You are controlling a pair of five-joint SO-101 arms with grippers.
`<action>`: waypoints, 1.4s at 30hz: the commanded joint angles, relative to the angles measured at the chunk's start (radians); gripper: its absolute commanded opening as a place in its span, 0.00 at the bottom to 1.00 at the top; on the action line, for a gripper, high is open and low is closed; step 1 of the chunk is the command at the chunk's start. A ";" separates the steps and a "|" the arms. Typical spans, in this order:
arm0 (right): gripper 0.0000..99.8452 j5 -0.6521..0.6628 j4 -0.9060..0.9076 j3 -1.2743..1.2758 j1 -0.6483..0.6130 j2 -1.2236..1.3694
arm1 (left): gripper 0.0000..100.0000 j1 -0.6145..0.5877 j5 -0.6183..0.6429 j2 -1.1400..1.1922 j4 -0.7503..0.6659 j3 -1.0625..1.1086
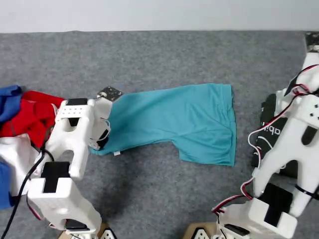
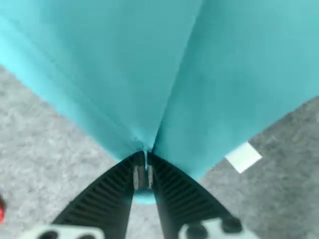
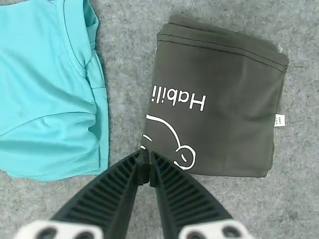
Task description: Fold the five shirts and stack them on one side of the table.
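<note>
A teal shirt [image 1: 174,119] lies spread across the middle of the grey table, bunched toward its left end. My left gripper [image 2: 144,172] is shut on a pinched fold of that teal shirt [image 2: 149,64] at its left edge, seen from above as the left gripper [image 1: 102,137]. A white tag [image 2: 242,157] sticks out of the cloth beside it. A dark folded shirt [image 3: 224,99] with white print lies at the table's right side. My right gripper [image 3: 146,167] is shut, its tips over the near corner of that dark shirt, beside the teal shirt's [image 3: 45,99] hem.
A loose pile at the far left holds a red shirt [image 1: 35,114], a blue shirt [image 1: 9,102] and a white shirt [image 1: 15,154]. The right arm [image 1: 294,144] stands over the dark shirt [image 1: 268,130]. Bare grey felt [image 1: 159,59] lies behind the teal shirt.
</note>
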 commanded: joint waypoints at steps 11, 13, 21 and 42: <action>0.01 -0.005 0.039 -0.052 -0.002 -0.047 | 0.08 -0.029 -0.011 -0.276 0.031 -0.134; 0.01 -0.005 0.039 -0.051 -0.015 -0.047 | 0.10 -0.029 -0.009 -0.282 0.018 -0.134; 0.01 -0.005 0.039 -0.051 -0.059 -0.047 | 0.12 -0.028 -0.009 -0.292 0.044 -0.134; 0.01 -0.003 0.041 -0.051 0.166 -0.151 | 0.12 0.651 0.020 -0.051 -0.064 -0.346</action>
